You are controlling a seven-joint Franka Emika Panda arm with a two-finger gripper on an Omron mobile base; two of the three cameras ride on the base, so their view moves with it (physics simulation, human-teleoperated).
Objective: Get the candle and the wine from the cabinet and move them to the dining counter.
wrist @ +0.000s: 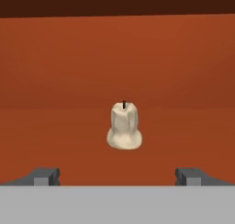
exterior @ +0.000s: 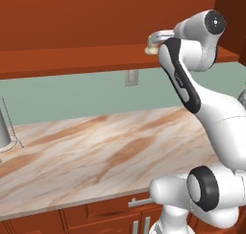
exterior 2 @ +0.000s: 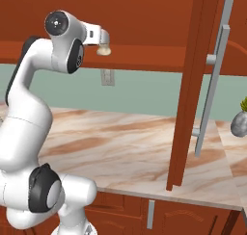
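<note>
The candle [wrist: 124, 126], a stubby cream-white one on a wider base, stands alone on the cabinet [wrist: 183, 58] floor, centred ahead of my gripper [wrist: 118, 175]. The gripper is open, its two dark tips wide apart and short of the candle, touching nothing. From the base, the hand reaches up into the reddish-brown cabinet [exterior: 72, 60], with the gripper [exterior: 154, 39] right by the candle [exterior: 152, 50]. In the right base view the candle [exterior 2: 103, 50] sits just under the gripper [exterior 2: 102, 40]. The wine and the dining counter are out of view.
The open cabinet door [exterior 2: 190, 84] with its long silver bar handle [exterior 2: 214, 84] hangs to the right of the arm. Below is the marble wall counter [exterior: 96, 151], with a grey roll on a wire stand [exterior: 5, 127] at far left and a small vase [exterior 2: 240, 123] at right.
</note>
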